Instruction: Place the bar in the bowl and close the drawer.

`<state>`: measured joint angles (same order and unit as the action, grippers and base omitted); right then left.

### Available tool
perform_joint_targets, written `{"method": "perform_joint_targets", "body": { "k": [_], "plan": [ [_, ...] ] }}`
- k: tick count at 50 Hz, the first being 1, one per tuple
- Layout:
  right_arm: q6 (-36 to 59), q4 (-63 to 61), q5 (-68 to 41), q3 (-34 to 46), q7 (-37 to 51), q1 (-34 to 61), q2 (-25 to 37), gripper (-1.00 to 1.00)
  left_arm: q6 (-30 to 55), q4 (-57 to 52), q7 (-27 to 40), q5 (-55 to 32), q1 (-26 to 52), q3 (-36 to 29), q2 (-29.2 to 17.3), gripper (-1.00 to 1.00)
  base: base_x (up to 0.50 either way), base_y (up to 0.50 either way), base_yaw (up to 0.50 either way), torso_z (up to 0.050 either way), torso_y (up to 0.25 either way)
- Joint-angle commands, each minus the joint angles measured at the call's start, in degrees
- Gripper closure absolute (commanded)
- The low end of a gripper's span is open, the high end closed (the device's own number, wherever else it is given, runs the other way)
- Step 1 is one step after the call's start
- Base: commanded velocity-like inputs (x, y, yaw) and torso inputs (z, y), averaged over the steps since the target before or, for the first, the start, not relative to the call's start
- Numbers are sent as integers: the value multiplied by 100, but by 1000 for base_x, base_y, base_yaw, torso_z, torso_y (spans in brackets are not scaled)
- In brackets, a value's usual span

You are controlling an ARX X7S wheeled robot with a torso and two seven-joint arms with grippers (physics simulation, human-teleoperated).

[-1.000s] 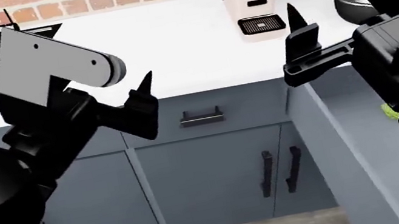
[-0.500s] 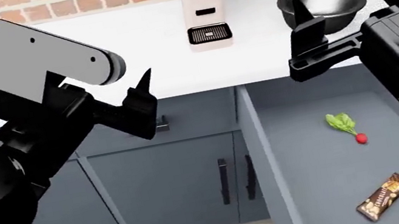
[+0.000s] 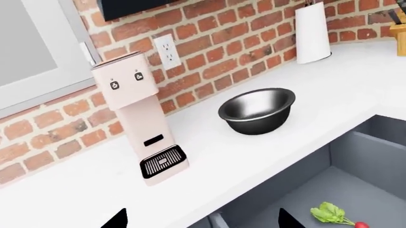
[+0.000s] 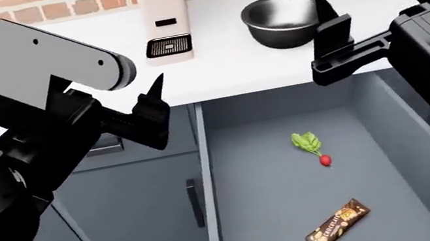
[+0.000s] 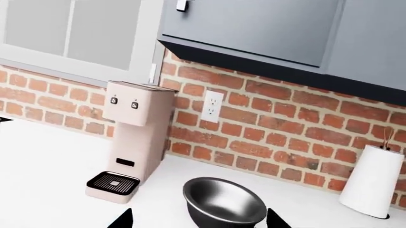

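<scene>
The dark-brown bar (image 4: 338, 225) lies flat near the front of the open blue-grey drawer (image 4: 257, 206). On the white counter behind the drawer stands the steel bowl (image 4: 284, 21), also seen in the left wrist view (image 3: 257, 110) and the right wrist view (image 5: 224, 203). My left gripper (image 4: 155, 111) hangs open over the cabinet fronts, left of the drawer, its tips wide apart (image 3: 201, 221) and nothing between them. At the drawer's back right, level with the counter edge, my right gripper (image 4: 330, 40) is open and empty (image 5: 199, 219), with the bowl just beyond it.
A red radish with green leaves (image 4: 311, 145) lies in the drawer behind the bar. A pink coffee machine (image 4: 163, 17) stands left of the bowl. A paper towel roll (image 5: 371, 183) stands by the brick wall. A smaller drawer front with a black handle (image 4: 105, 146) is at the left.
The head view has swung right: the drawer, bowl and coffee machine have slid leftward in it, and the whole drawer with the bar now shows. Both arms keep their pose.
</scene>
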<state>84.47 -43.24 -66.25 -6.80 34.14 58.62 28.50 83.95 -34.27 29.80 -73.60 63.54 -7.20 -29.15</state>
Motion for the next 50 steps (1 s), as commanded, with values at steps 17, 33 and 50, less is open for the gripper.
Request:
{"method": "perform_joint_targets", "body": {
  "k": [17,33,50],
  "plan": [
    [-239,-35,-90,-16,8,-63,36,-100,-338,58,0,72,-41,-51,-18,-100,-1,-500,0,50,21],
    [-251,-54,-310,52,177,70,116,-100,-383,131,146,-160,79,-3,-96,-100,-1,-344,0,48,18],
    [164,345,-1266,30,913,879,121,-100,-200,465,292,-404,884,-128,-223,-100,22,0,0,1,0]
  ]
}}
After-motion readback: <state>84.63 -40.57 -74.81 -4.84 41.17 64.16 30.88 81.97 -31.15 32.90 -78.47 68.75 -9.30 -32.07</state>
